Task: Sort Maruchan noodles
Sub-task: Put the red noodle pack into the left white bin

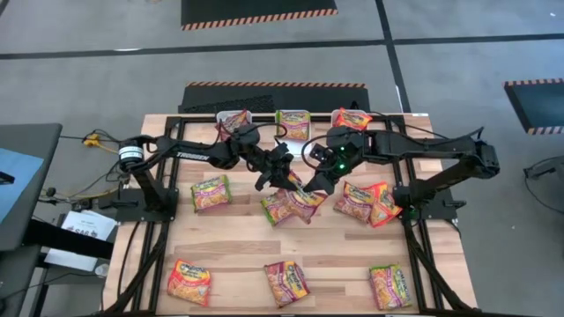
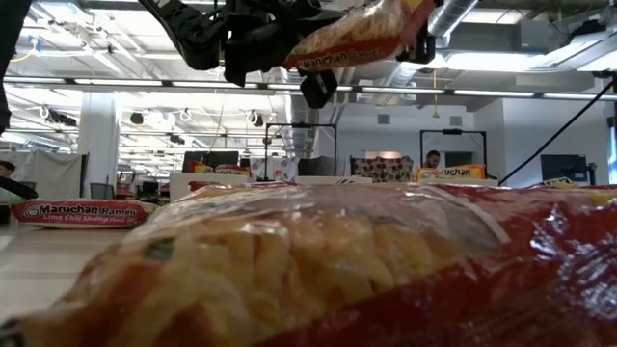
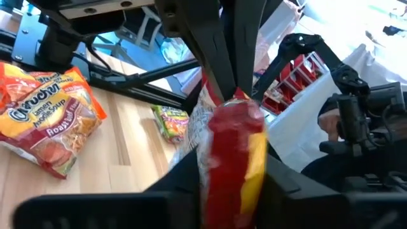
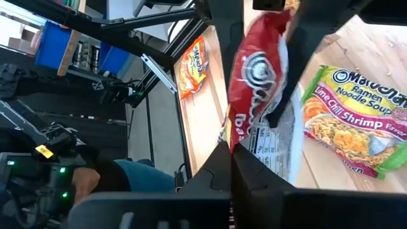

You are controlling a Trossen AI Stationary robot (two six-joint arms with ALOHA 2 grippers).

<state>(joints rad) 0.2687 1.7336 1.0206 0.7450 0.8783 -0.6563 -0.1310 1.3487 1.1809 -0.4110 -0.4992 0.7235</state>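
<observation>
Pale wood-plank bench (image 1: 238,251) on a black frame, standing on a grey concrete floor (image 1: 106,79) with dark seam lines and hazard-striped black mats (image 1: 256,11). Low view looks across into an open workspace: ceiling strip lights, white columns, desks, one seated person far back. Three white bins (image 1: 293,117) sit in a row along the far edge of the bench, each with a packet in it. Maruchan noodles are scattered: a green-edged packet (image 1: 211,193) left of centre, another at centre, an orange-edged pair (image 1: 368,203) right of centre, and three more along the near edge at left (image 1: 189,282), middle (image 1: 286,283) and right (image 1: 390,286). One packet lies right against the low camera and fills most of that view. Both arms meet over mid-bench. The left gripper (image 1: 280,169) and the right gripper (image 1: 319,180) each pinch the same red-edged packet (image 3: 232,152), lifted clear of the wood and hanging between them above the central packet; the left's fingers (image 3: 213,63) clamp its top seam, the right's jaws are closed tight on the other end. Free bare wood shows in the band between the middle scatter and the near row, and at the left and right margins by the frame rails.
</observation>
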